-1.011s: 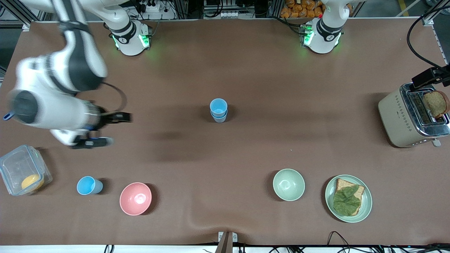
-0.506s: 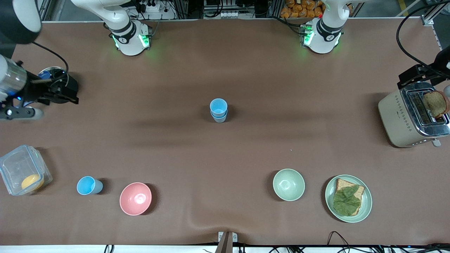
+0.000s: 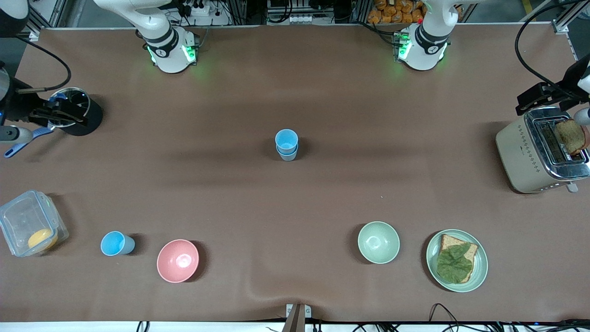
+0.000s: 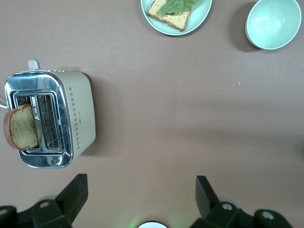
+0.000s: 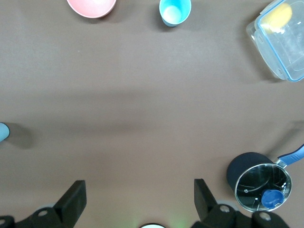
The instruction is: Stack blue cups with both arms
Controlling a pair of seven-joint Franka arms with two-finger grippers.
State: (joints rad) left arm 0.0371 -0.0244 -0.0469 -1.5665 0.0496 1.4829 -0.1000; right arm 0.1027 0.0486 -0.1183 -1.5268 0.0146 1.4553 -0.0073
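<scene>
A sky-blue cup sits nested in a paler grey-blue cup (image 3: 286, 145) at the table's middle. The edge of this stack shows in the right wrist view (image 5: 2, 131). Another sky-blue cup (image 3: 116, 243) stands alone near the front camera, beside the pink bowl (image 3: 178, 260), and shows in the right wrist view (image 5: 175, 11). My right gripper (image 3: 67, 115) is open and empty, up over the black pot at the right arm's end; its own view (image 5: 138, 194) shows bare table between the jaws. My left gripper (image 3: 530, 99) is open and empty, over the toaster's edge; its own view (image 4: 141, 194) shows only table between the jaws.
A black pot (image 3: 76, 117) with a blue handle and a clear lidded box (image 3: 30, 229) are at the right arm's end. A toaster (image 3: 537, 154) with bread, a pale green bowl (image 3: 378, 242) and a plate (image 3: 479, 269) with bread and lettuce are at the left arm's end.
My right arm has swung away from the table's middle to its own end, now over the pot. My left gripper has shifted a little over the toaster. The cups have not moved.
</scene>
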